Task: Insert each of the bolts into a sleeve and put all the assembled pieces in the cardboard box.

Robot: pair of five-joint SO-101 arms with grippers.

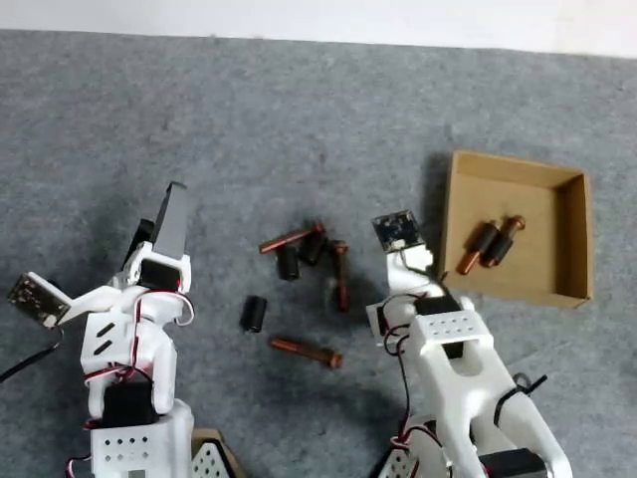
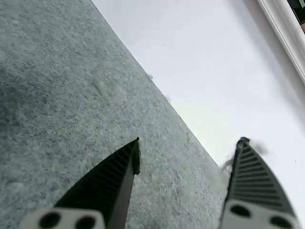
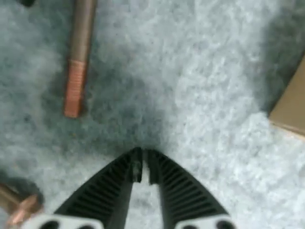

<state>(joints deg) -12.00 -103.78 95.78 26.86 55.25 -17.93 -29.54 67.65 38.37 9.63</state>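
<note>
Showing the right gripper (image 3: 142,167) pressed together and empty between the cardboard box (image 1: 516,167) and the nearest loose bolt (image 3: 78,57), which a descent unopened could roll away; left gripper (image 2: 188,152) spread.

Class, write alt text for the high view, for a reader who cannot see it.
Three copper bolts and three black sleeves lie loose on a grey mat between two white robot arms. Beside the right arm, a cardboard box holds two assembled pieces.
</note>
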